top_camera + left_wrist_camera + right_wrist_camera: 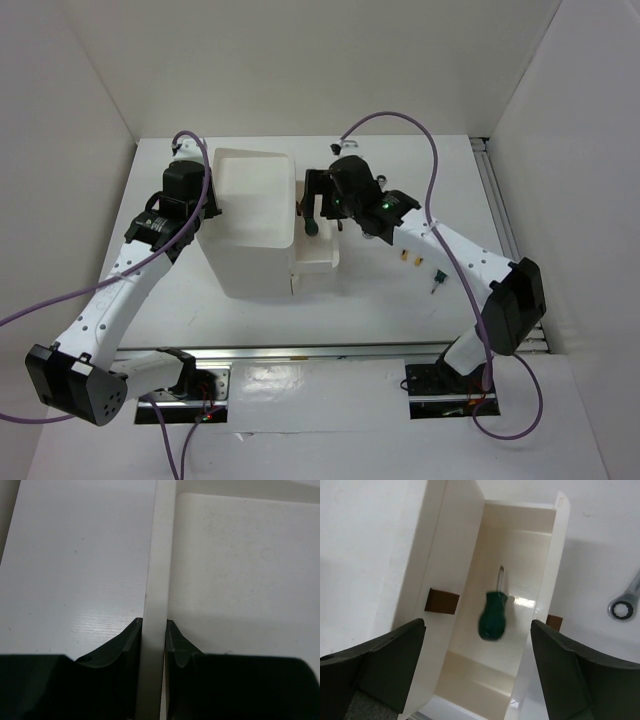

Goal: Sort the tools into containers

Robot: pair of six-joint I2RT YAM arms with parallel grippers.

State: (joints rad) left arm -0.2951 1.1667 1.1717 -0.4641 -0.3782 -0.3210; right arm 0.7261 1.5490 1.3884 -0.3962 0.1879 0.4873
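From above, my right gripper hangs over the open drawer. Left wrist: my left gripper pinches the box wall. Right wrist: jaws apart, and the green-handled screwdriver lies blurred inside the drawer. I judge it could bounce out.

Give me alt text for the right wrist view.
A green-handled screwdriver, blurred, is inside an open white drawer, seen from above between the dark fingers of the open right gripper. Brown handles show on either side of the drawer, and a silver wrench lies on the table at the right edge.
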